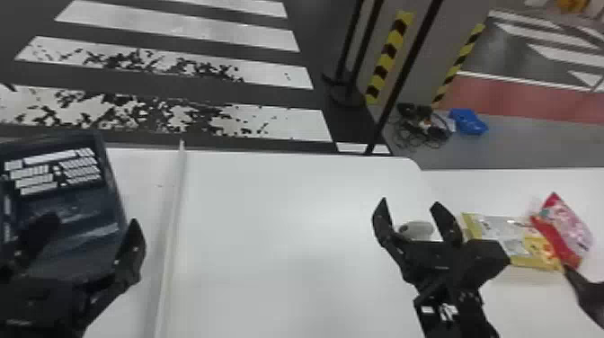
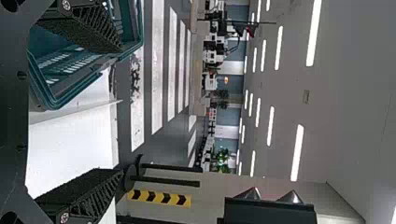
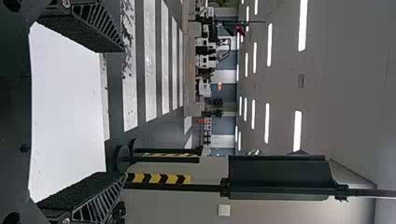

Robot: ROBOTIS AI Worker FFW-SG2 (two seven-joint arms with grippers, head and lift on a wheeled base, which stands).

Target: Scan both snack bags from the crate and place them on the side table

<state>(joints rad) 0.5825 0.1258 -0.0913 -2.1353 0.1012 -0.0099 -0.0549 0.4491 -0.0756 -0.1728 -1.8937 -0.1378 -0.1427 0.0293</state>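
- Coming move turns on R gripper [image 1: 410,204] vs snack bags: both lie to its R, on the side table [image 1: 454,186]; R arm is much nearer, L well apart.
- Yellow-white snack bag [image 1: 492,227]: just R of R gripper, lying flat, long axis roughly L–R, slightly slanted.
- Red-pink snack bag [image 1: 567,224]: farther R, overlapping the yellow bag's R end; long axis runs far-to-near, slightly slanted, approx. in line w/ R gripper's reach.
- R gripper state: fingers wide apart, nothing btwn them in R wrist view. Over R part of the white main table [image 1: 278,233].
- Grey-white rounded object [image 1: 420,230] shows behind R fingers in head view; can't tell what it is, prob. not gripped.
- L gripper [image 1: 93,219] state: fingers wide apart, no hold on anything. It's at the blue-teal crate [image 1: 81,211], far L, beyond the raised white strip [image 1: 173,202]. Crate contents: can't tell.
- Black pointed part [image 1: 588,290] at R edge, by red bag's near end; ID unclear, contact unclear.
- My read: placing looks done, both bags on side table; scans can't be confirmed. Next prob. = arms back off. Risk: R arm swinging R low could drag the yellow bag, & the red one w/ it.
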